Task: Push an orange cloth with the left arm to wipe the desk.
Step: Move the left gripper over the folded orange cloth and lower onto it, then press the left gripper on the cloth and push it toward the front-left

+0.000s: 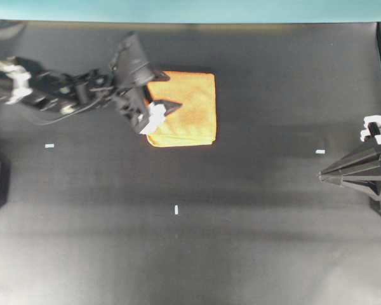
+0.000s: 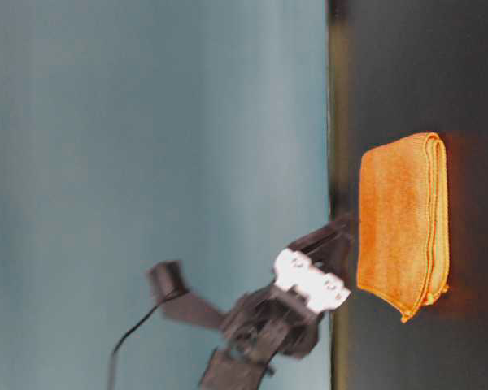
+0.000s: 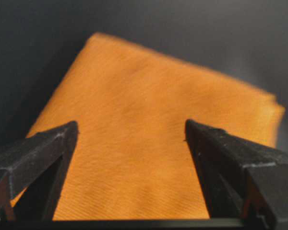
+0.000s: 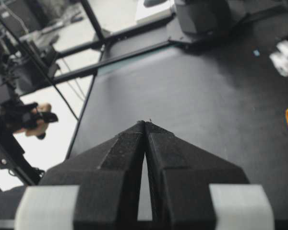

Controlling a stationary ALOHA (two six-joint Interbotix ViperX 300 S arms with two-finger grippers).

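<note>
On the desk [image 1: 241,241], near its teal strip [image 1: 190,9], lies the orange cloth [image 1: 189,108]; the left gripper [image 1: 162,105] hangs over the cloth's edge, fingers spread; the right gripper [image 1: 322,176] sits pressed together, well apart from the cloth

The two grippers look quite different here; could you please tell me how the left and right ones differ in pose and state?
The left gripper has its fingers spread apart, while the right gripper has its fingers pressed together into a wedge. The left gripper sits over the edge of the orange cloth; the right gripper is far from it, at the side of the desk, over bare surface. Both are black with white patches, and neither grips anything.
</note>
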